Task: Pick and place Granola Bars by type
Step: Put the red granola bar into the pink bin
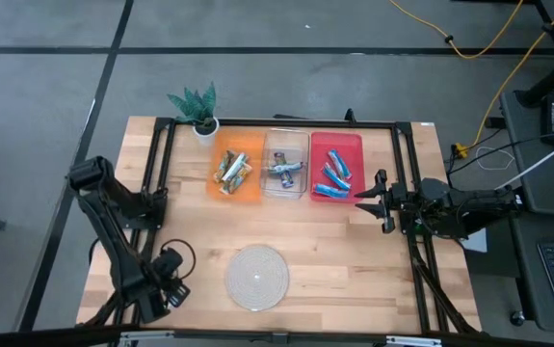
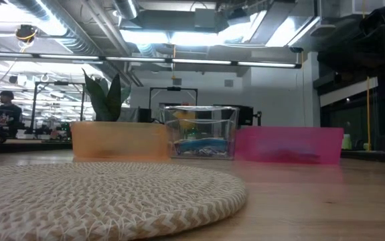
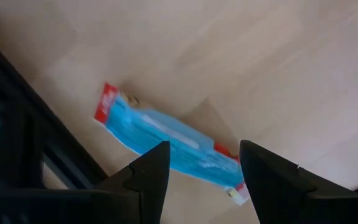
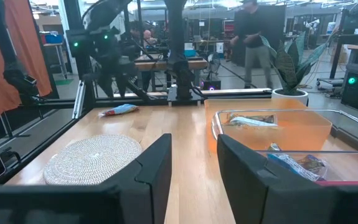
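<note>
One bright blue granola bar [image 3: 166, 140] with red ends lies flat on the wood by the table's left edge; the right wrist view also shows the bar [image 4: 119, 111] at the foot of the left arm. My left gripper [image 3: 203, 168] hangs open just above it, pointing down, with a finger over each long side of its one end. In the high view the left gripper [image 1: 168, 289] covers the bar. Green-and-gold bars [image 1: 231, 170] lie in the orange bin, silvery-blue ones [image 1: 284, 171] in the clear bin and blue ones [image 1: 333, 175] in the red bin. My right gripper [image 1: 371, 200] waits open beside the red bin.
The three bins, orange bin [image 2: 120, 140], clear bin [image 2: 201, 132] and red bin [image 2: 289, 144], stand in a row at the far side. A round woven mat [image 1: 256, 277] lies near the front edge, and a small potted plant [image 1: 199, 108] stands at the far left corner. Black frame rails run along both sides.
</note>
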Robot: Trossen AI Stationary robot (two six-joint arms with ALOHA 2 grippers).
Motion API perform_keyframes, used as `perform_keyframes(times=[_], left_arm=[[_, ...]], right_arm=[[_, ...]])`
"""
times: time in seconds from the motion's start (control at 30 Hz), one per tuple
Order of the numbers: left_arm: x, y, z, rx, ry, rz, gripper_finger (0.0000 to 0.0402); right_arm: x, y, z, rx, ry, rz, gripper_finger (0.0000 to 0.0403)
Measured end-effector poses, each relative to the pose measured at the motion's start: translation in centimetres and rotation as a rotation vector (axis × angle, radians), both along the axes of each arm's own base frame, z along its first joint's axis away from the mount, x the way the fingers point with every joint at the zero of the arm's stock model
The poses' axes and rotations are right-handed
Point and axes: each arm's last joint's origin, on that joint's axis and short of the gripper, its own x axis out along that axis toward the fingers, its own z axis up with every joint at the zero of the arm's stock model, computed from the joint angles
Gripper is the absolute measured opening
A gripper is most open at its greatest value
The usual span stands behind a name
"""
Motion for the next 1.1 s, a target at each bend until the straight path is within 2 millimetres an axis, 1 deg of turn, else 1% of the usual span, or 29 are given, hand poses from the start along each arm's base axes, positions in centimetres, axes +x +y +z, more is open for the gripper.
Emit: perform_keyframes(times=[0.13, 0.37, 0.57, 0.7, 1.1], left_arm=[[0.3, -0.9, -0.9, -0.043, 0.019, 0.015, 0.0202], [0.6, -1.5, -1.5, -0.064, 0.013, 0.019, 0.026], [0.5, -1.9, -2.6, -0.05, 0.081, 0.03, 0.0299], [0.6, -2.0, -3.4, -0.026, 0.096, 0.034, 0.0306], [0.4, -2.6, -5.1, 0.007, 0.156, 0.015, 0.0305]], right_arm=[[0.0, 0.0, 0.0, 0.0, 0.0, 0.0, 0.0132], [0.0, 0.0, 0.0, 0.0, 0.0, 0.0, 0.0132], [0.0, 0.0, 0.0, 0.0, 0.0, 0.0, 0.0132], [0.0, 0.0, 0.0, 0.0, 0.0, 0.0, 0.0132], [0.0, 0.0, 0.0, 0.0, 0.0, 0.0, 0.0132]])
